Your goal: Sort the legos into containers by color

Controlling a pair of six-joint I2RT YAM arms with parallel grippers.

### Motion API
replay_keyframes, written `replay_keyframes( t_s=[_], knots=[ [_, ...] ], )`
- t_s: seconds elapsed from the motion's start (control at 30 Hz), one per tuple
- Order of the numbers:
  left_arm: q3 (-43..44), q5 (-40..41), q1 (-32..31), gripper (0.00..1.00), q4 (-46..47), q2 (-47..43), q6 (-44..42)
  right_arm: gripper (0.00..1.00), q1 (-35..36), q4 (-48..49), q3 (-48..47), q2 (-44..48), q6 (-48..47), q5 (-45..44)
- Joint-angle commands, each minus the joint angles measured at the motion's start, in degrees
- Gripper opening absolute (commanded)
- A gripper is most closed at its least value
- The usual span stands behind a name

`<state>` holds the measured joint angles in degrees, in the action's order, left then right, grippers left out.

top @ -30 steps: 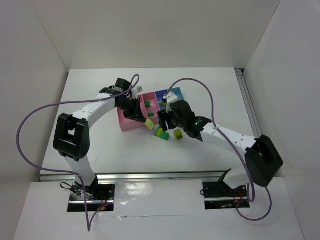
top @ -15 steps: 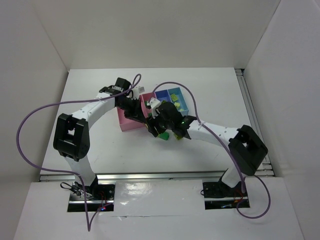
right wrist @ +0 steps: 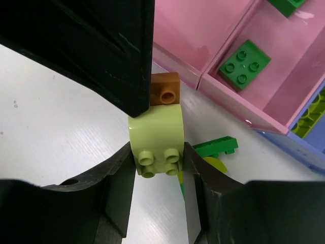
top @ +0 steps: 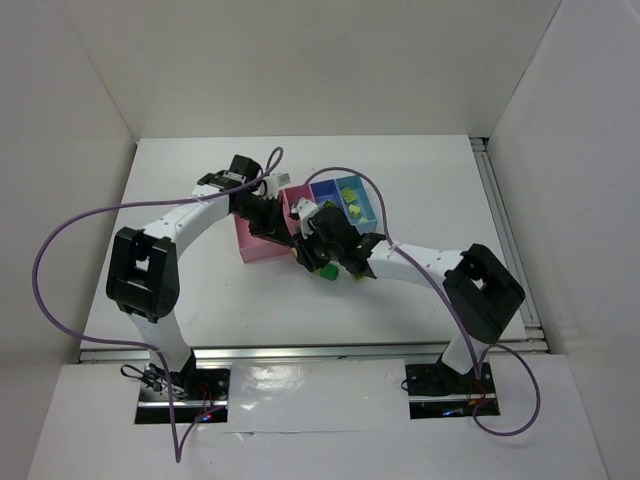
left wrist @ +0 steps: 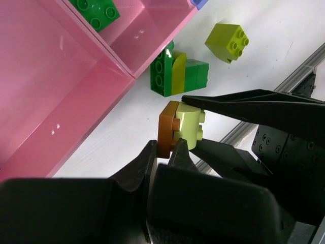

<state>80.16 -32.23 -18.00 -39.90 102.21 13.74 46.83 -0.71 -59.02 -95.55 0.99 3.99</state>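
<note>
Orange-brown is the small brick [left wrist: 166, 133] that the left gripper [left wrist: 165, 151] pinches between its almost closed fingers, at the lower middle of the left wrist view; this brick is joined to a pale yellow brick [left wrist: 189, 129], and the pair sits over the white table [left wrist: 117, 127], near the outer wall of the tray [left wrist: 76, 56]; whether the pair touches the table I cannot tell; in the right wrist view the right gripper [right wrist: 158, 152] presses on both sides of the pale yellow brick at the centre of the frame, with the orange-brown brick directly above it; a dark green brick [left wrist: 96, 10] lies in the narrow pink compartment, at the top of the left wrist view; on the table, to the upper right of the held pair, lies a cluster of green pieces [left wrist: 175, 73]; farther to the upper right a lime brick [left wrist: 227, 42] lies alone; in the top view both grippers meet just below the pink part of the tray.
</note>
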Motion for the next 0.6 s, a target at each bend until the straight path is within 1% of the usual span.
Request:
replay_keyframes(
  t_s=[0.0, 0.03, 0.07, 0.13, 0.17, 0.2, 0.23, 0.27, 0.3, 0.4, 0.57],
  knots=[
    [1.6, 0.1, -0.2, 0.0, -0.7, -2.3, 0.7, 0.05, -0.1, 5.2, 1.3, 5.0, 2.2, -4.2],
    [1.6, 0.1, -0.2, 0.0, 0.0, -3.0, 1.2, 0.02, -0.1, 5.2, 3.1, 7.5, 2.7, -5.6],
    [1.1, 0.1, -0.2, 0.0, 0.0, -3.0, 1.7, 0.02, -0.1, 5.2, 3.1, 8.9, 3.3, -6.3],
    [1.1, 0.1, 0.4, 0.0, 0.9, -3.5, 3.5, 0.01, -0.1, 6.4, 7.3, 12.4, 5.2, -7.8],
    [1.1, 0.1, 0.4, 0.0, 0.9, -3.5, 3.5, 0.0, -0.1, 6.4, 8.8, 16.5, 6.1, -8.9],
    [1.8, 0.8, 0.4, 0.0, 0.9, -3.5, 4.2, 0.0, -0.1, 7.6, 12.8, 19.1, 7.1, -8.9],
    [1.8, 0.8, 0.4, 0.0, 1.4, -3.5, 4.7, 0.0, -0.1, 11.2, 15.0, 21.9, 9.4, -8.9],
    [1.8, 1.5, 0.4, 0.0, 1.4, -3.5, 4.7, 0.0, -0.1, 12.9, 16.9, 26.8, 10.8, -9.7],
    [1.8, 1.5, 0.4, 0.0, 1.9, -3.5, 5.4, 0.0, -0.1, 14.2, 18.4, 28.5, 11.9, -9.7],
    [1.8, 2.1, 0.4, 0.0, 2.5, -3.5, 6.8, 0.0, 0.5, 12.8, 18.4, 29.5, 13.2, -12.6],
    [1.8, 3.3, 0.4, 0.0, 3.0, -4.0, 7.5, 0.0, 0.5, 9.6, 12.5, 24.5, 11.4, -15.2]
  ],
)
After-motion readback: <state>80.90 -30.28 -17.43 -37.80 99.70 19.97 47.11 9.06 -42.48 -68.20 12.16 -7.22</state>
